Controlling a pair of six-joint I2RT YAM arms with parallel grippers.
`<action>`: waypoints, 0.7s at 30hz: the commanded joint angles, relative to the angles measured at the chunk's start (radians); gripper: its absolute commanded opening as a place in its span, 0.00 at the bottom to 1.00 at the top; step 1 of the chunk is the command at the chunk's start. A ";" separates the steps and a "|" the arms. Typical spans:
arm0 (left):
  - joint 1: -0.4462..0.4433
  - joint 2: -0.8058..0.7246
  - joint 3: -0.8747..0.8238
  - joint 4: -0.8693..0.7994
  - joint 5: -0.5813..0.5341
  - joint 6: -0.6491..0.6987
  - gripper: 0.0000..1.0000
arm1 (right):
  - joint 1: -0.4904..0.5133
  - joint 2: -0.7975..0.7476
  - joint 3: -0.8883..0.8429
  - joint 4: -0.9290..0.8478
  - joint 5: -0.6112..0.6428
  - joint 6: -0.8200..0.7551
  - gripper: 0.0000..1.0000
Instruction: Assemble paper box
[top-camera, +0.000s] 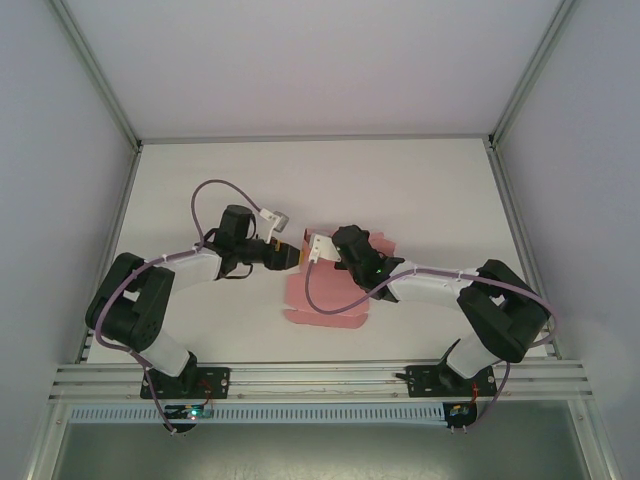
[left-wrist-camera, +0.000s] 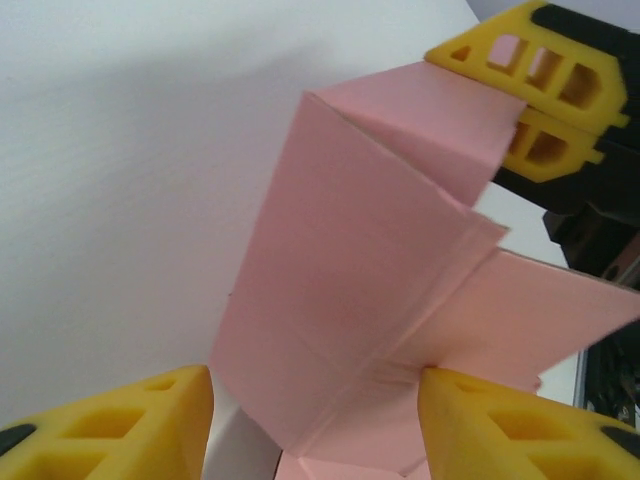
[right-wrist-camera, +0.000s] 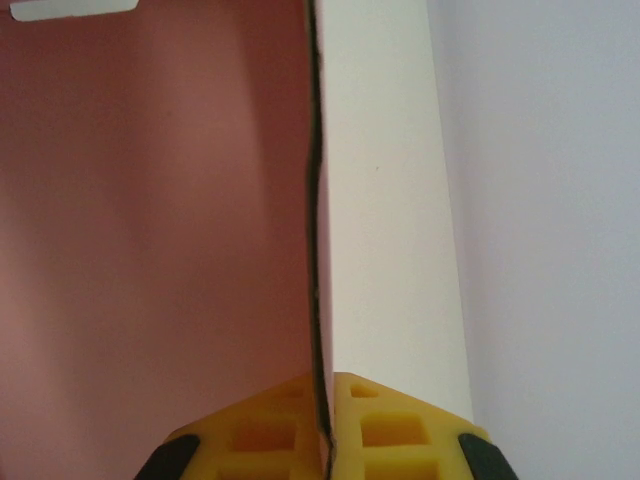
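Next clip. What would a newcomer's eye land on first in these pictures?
The pink paper box, only partly folded, sits in the middle of the white table between the two arms. The right gripper is pinched shut on the thin edge of one panel. The left gripper is open, its yellow fingers on either side of a creased flap.

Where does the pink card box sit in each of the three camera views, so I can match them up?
Top external: the partly folded pink thin-card box lies mid-frame, between the two arms.
Left wrist: the box stands at centre, as a raised creased panel.
Right wrist: the box's pink face covers the left half.
Shared landmark: the right gripper, yellow-fingered, pinching the box's edge.
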 joint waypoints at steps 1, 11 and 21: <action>-0.014 0.026 0.004 0.071 0.057 0.038 0.57 | 0.014 0.015 0.026 -0.047 0.014 0.031 0.00; -0.094 0.106 0.051 0.129 -0.143 0.014 0.57 | 0.065 0.050 0.011 -0.018 0.028 0.082 0.00; -0.170 0.132 -0.007 0.267 -0.583 -0.068 0.33 | 0.108 0.030 -0.032 -0.022 0.034 0.164 0.00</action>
